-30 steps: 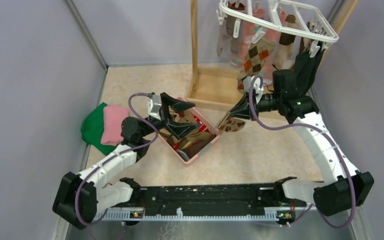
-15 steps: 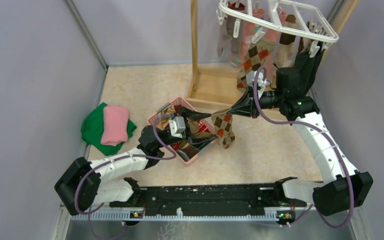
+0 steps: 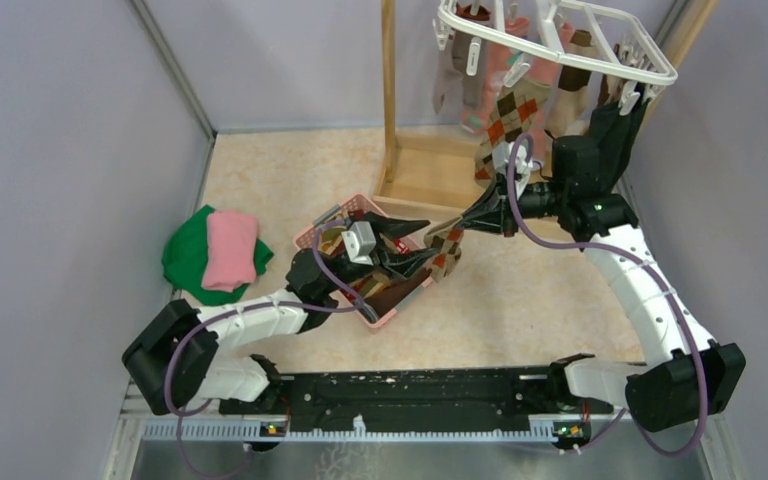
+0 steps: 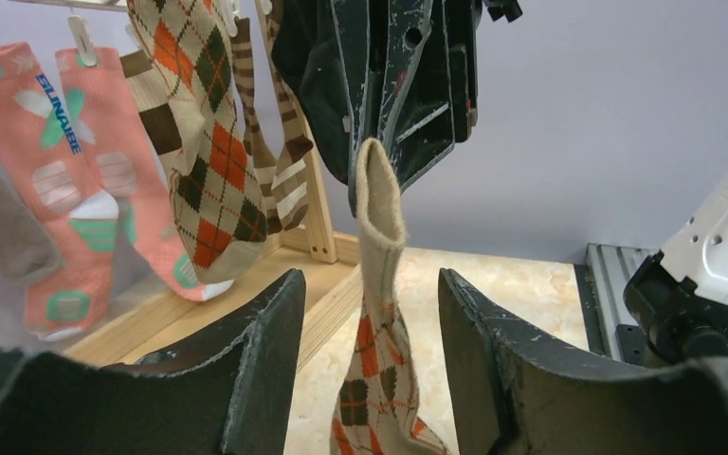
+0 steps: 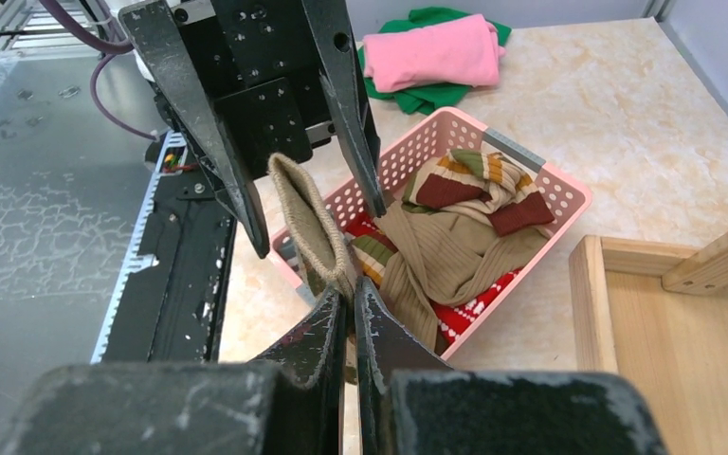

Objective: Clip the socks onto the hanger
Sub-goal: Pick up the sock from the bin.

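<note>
A beige stone-patterned worktop (image 3: pixel 280 170) between lilac walls carries a pink basket (image 3: pixel 385 318) of socks, and the white clip hanger (image 3: pixel 650 55) hangs at the far right. From above, we see the argyle sock (image 3: pixel 448 252) slung between both arms. In the left wrist view, the left end effector (image 4: pixel 370 280) stands apart, straddling the sock without touching it. In the right wrist view, the right end effector (image 5: pixel 349 294) is clamped on its cuff. We fear a drop if it releases before the left grips, or if the left pinches off-centre.
</note>
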{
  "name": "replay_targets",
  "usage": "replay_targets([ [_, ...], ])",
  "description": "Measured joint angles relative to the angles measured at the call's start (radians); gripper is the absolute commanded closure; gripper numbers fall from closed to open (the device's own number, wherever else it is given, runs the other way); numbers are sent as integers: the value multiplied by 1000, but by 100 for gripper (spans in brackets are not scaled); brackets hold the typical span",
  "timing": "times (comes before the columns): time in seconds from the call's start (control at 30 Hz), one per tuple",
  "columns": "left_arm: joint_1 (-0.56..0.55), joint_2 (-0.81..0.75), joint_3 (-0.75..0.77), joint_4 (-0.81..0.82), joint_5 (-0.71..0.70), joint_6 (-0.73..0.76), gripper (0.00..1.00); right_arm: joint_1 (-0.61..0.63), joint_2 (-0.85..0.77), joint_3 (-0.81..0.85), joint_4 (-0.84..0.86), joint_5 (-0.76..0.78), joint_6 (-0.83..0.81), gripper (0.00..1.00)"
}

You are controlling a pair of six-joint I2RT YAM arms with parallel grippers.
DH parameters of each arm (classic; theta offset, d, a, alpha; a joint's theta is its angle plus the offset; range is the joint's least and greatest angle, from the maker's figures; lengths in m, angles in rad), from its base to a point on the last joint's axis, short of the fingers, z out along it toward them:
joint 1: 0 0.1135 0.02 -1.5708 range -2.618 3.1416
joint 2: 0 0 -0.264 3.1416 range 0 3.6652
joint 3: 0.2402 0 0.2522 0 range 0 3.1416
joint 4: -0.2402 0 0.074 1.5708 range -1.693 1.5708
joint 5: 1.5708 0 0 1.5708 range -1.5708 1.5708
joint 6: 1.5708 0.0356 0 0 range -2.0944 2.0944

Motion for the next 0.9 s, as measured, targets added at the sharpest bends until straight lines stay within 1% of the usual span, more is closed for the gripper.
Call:
replay_targets([
  [0.07, -1, 8, 6, 18, 0, -15, 44, 0, 0, 0, 0, 0, -5, 100],
  [0.13, -2, 21, 14, 28, 0, -29, 55, 0, 0, 0, 0, -1, -8, 100],
  [0.17, -2, 27, 18, 33, 0, -37, 58, 0, 0, 0, -1, -1, -11, 100],
  [0.33, -2, 63, 27, 73, 0, -64, 60, 0, 0, 0, -8, -4, -19, 100],
  [0.37, -2, 66, 27, 81, -1, -72, 63, 0, 0, 0, -9, -4, -21, 100],
  [0.43, -2, 71, 27, 93, 0, -83, 80, 0, 0, 0, -11, -5, -24, 100],
  [0.53, -2, 71, 28, 107, 0, -102, 100, 0, 0, 0, -15, -7, -31, 100],
  [0.63, -1, 71, 28, 116, 5, -112, 100, 0, 0, 0, -16, -8, -40, 100],
  [0.67, -1, 71, 28, 117, 8, -113, 100, 0, 0, 0, -17, -8, -42, 94],
  [0.73, -1, 70, 28, 116, 14, -115, 100, 0, 0, 0, -23, -10, -45, 71],
  [0.8, 6, 66, 28, 112, 31, -115, 100, 0, 0, 1, -35, -8, -56, 51],
  [0.83, 14, 61, 28, 104, 47, -115, 100, 0, 0, 5, -50, -5, -68, 43],
  [0.9, 35, 44, 28, 89, 84, -120, 100, 0, 10, 44, -118, 9, -113, 35],
])
